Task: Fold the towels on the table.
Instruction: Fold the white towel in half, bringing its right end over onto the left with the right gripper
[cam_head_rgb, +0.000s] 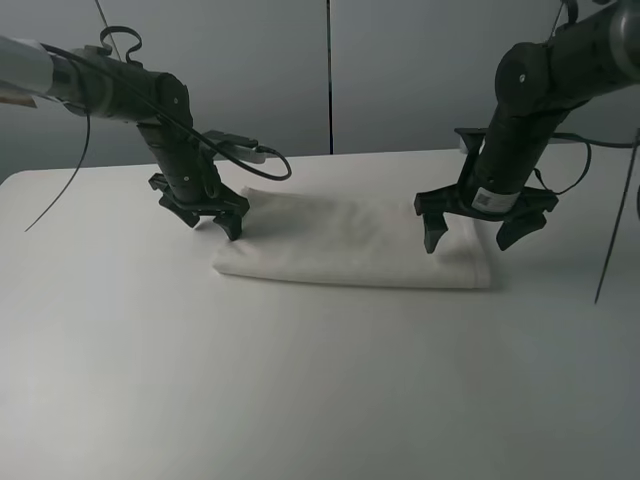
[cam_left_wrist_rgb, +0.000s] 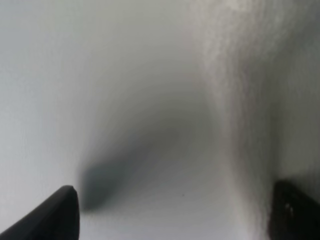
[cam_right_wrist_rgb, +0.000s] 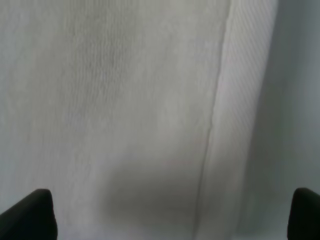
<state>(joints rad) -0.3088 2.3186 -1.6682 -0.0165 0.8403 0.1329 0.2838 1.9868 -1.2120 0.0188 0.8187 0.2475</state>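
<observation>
The white towel (cam_head_rgb: 350, 240) lies folded into a long rectangle in the middle of the table (cam_head_rgb: 300, 400). My left gripper (cam_head_rgb: 210, 220) is open and empty, just above the towel's left end. My right gripper (cam_head_rgb: 482, 232) is open and empty, above the towel's right end. The left wrist view shows the towel's terry edge (cam_left_wrist_rgb: 240, 100) beside bare table, with both fingertips (cam_left_wrist_rgb: 55, 215) spread wide. The right wrist view shows the towel (cam_right_wrist_rgb: 125, 100) with its woven border band (cam_right_wrist_rgb: 240, 125) between widely spread fingertips (cam_right_wrist_rgb: 30, 215). No label is visible on the towel.
A grey wall (cam_head_rgb: 330, 70) stands behind the table's far edge. Cables (cam_head_rgb: 240, 150) hang from both arms. A thin cable hangs at the far right. Bare tabletop (cam_head_rgb: 300, 380) stretches in front of the towel.
</observation>
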